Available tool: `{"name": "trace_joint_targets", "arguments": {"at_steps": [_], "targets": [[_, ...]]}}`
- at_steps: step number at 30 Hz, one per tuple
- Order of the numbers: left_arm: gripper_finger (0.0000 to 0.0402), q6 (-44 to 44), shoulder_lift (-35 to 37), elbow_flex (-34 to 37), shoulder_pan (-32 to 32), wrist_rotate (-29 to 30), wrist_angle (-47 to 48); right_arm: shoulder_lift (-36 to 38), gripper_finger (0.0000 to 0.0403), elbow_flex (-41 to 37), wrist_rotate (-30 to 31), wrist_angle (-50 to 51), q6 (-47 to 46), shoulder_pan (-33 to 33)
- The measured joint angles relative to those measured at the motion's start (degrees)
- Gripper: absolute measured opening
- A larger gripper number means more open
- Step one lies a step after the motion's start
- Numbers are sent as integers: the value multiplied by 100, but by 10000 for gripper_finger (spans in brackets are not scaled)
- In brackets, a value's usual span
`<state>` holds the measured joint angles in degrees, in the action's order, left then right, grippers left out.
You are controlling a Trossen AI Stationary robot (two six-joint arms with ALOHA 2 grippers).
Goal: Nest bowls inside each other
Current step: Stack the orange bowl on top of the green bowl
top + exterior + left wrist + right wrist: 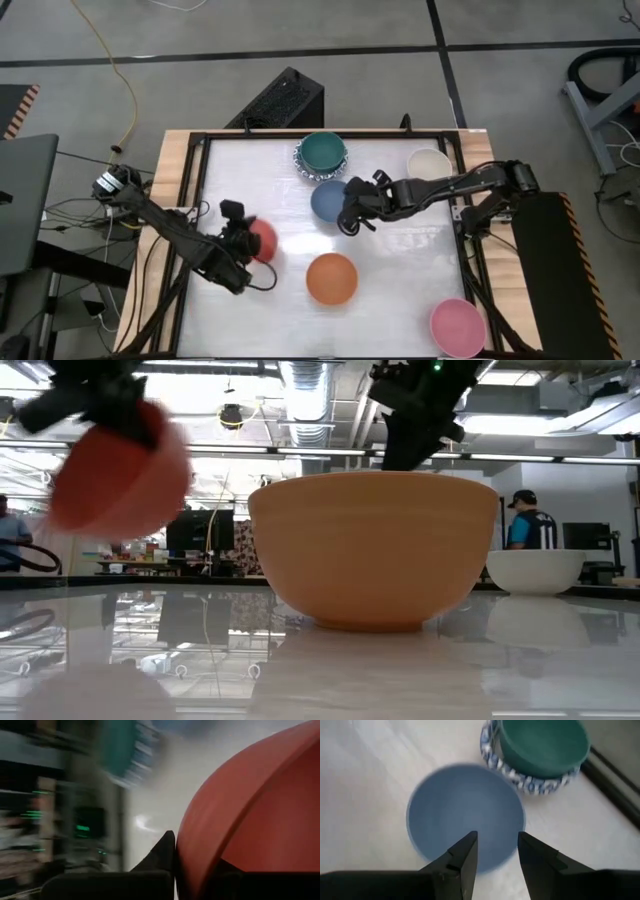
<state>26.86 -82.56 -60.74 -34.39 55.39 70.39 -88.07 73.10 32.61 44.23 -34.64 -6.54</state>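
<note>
High view, table (pixel 400 300) stock: left claw (pixel 243 243) clamped on the red bowl's (pixel 263 240) rim, bowl lifted clear of the surface per low view. Right claw (pixel 350 215), fingers parted, poised over the blue bowl's (pixel 328 200) edge, nothing held. Teal bowl (pixel 323 151) nested in a blue-patterned white bowl (pixel 303 163) at the far edge. Cream bowl (pixel 429 163) far right; orange bowl (pixel 331 278) centre; pink bowl (pixel 457 326) near right corner.
</note>
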Motion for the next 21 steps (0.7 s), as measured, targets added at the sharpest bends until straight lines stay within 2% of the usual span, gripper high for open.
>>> {"name": "trace_joint_targets", "arguments": {"at_steps": [5, 8, 14, 21], "targets": [[0, 90, 2, -126, 120, 2187, -62, 0, 159, -2, 465, -823, 632, -3], [0, 568, 2, -97, 186, 3370, -34, 0, 159, -2, 760, -1427, 1144, -54], [0, 1802, 39, -44, 710, 3470, 145, 0, 159, -2, 1502, -2733, 2313, -236], [0, 2773, 42, -36, 1681, 3463, 263, -46, 159, -2, 1553, -3905, 3345, -454]]}}
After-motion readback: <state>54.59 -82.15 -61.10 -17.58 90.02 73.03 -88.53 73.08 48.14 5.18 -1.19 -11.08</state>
